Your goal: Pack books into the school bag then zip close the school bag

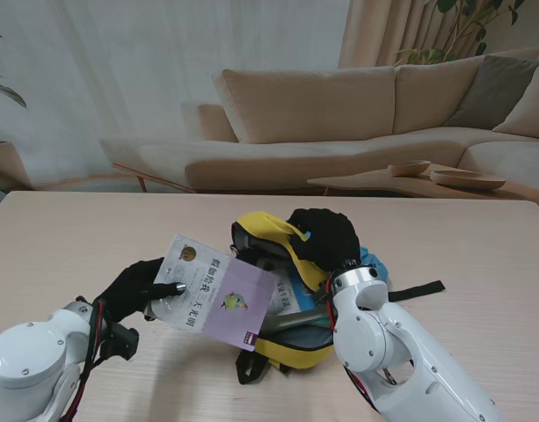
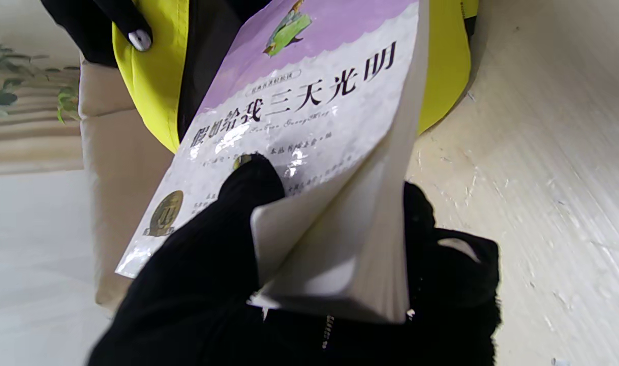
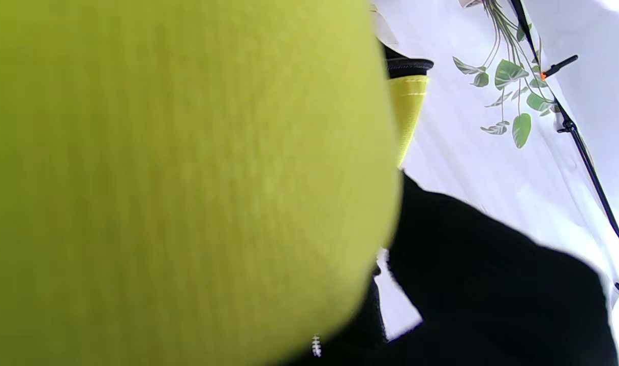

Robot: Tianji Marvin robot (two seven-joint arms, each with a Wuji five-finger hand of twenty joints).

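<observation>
A yellow school bag (image 1: 291, 352) lies open in the middle of the table, its flap (image 1: 267, 230) lifted. My right hand (image 1: 324, 239), in a black glove, is shut on that flap and holds it up; yellow fabric (image 3: 177, 178) fills the right wrist view. My left hand (image 1: 137, 288) is shut on a book (image 1: 218, 292) with a white and purple cover, thumb (image 2: 251, 185) on the cover and fingers under it. The book (image 2: 309, 101) is tilted, its far corner over the bag's opening. Another book (image 1: 291, 294) shows inside the bag.
A black strap (image 1: 418, 290) trails from the bag toward my right. Bare wooden table (image 1: 93, 229) lies around the bag. Beyond the far edge stand a beige sofa (image 1: 339, 114) and a low table with bowls (image 1: 445, 178).
</observation>
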